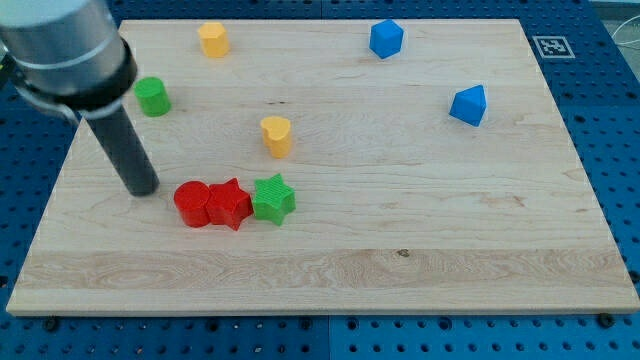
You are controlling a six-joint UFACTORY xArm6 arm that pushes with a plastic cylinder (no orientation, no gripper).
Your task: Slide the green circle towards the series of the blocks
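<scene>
Pale wooden table (420, 240) resting on a blue perforated base (40, 130). Small green round plastic block (152, 96) near the view's upper left, well apart from the row below. Row of three touching blocks at lower left of centre: red round block (192, 204), red star block (230, 204), green star block (272, 198). Dark rod's lower end, my tip (142, 190), just left of the red round block, below the green circle. No pincer fitted; nothing held. Yellow block (276, 135) above the row, another yellow block (213, 39) near the top edge. Two blue blocks (385, 38) (468, 105) at the view's upper right.
</scene>
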